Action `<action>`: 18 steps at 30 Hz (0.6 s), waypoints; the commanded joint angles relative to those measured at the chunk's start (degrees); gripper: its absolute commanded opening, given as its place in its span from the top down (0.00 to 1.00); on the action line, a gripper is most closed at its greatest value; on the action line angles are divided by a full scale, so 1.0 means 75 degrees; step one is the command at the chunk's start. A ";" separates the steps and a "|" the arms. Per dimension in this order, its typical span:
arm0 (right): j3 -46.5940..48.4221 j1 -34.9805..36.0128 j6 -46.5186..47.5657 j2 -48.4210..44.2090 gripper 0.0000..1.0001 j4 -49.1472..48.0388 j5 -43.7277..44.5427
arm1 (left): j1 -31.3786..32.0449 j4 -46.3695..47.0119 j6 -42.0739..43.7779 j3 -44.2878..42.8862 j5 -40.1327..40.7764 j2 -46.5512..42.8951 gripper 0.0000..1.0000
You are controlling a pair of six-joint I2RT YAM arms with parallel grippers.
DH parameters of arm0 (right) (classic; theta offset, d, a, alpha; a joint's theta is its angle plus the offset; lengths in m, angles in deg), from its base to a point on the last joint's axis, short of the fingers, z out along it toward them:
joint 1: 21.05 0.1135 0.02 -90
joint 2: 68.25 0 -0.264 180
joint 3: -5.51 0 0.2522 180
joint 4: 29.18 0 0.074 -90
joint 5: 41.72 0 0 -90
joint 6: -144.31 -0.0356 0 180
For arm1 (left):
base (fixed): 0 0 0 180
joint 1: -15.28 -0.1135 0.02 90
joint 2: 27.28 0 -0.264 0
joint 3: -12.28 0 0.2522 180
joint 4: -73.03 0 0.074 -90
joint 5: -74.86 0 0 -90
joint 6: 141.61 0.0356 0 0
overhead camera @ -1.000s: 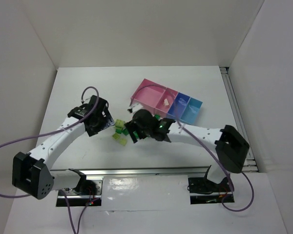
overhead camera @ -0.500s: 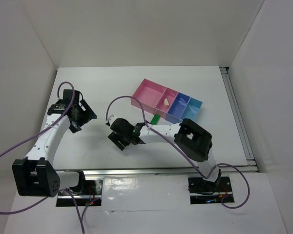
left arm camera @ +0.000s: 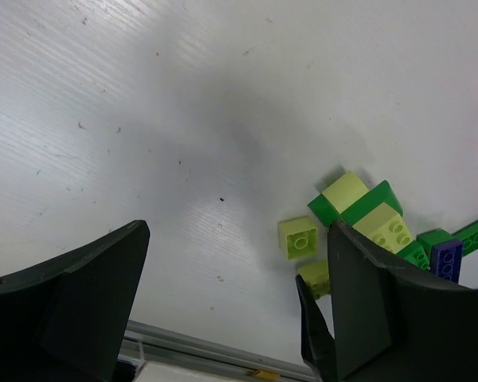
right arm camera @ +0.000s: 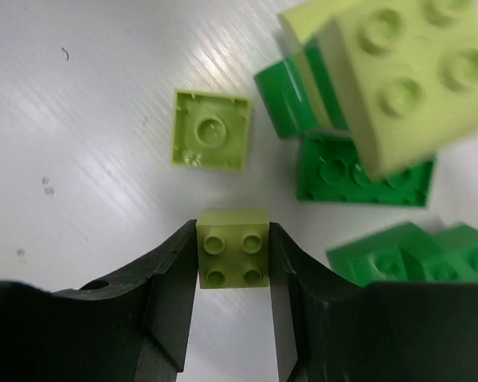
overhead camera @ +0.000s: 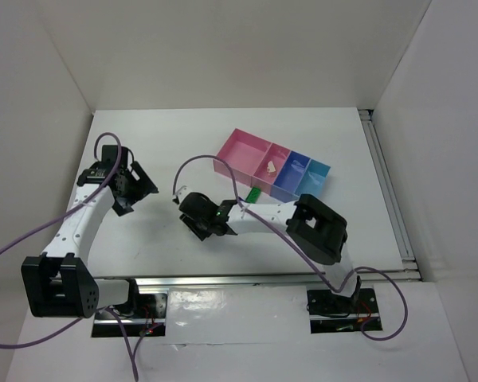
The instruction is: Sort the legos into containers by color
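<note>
The right gripper [right arm camera: 233,237] pinches a small yellow-green lego [right arm camera: 233,259] on the tabletop [right arm camera: 80,119], while the left gripper [left arm camera: 237,239] hangs wide open.

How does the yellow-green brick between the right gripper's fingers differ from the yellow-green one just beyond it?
The clamped brick sits studs up, showing four studs; the loose brick lies upside down, showing its hollow underside. The clamped brick is pressed on both sides by the right gripper; the loose brick lies free on the table. Both are pale yellow-green and square.
</note>
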 commanded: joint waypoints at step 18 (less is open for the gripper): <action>-0.2173 -0.4823 -0.3212 -0.4402 0.70 0.1222 0.2118 | 0.2372 0.1085 0.1454 -0.1841 0.0229 0.0162 0.08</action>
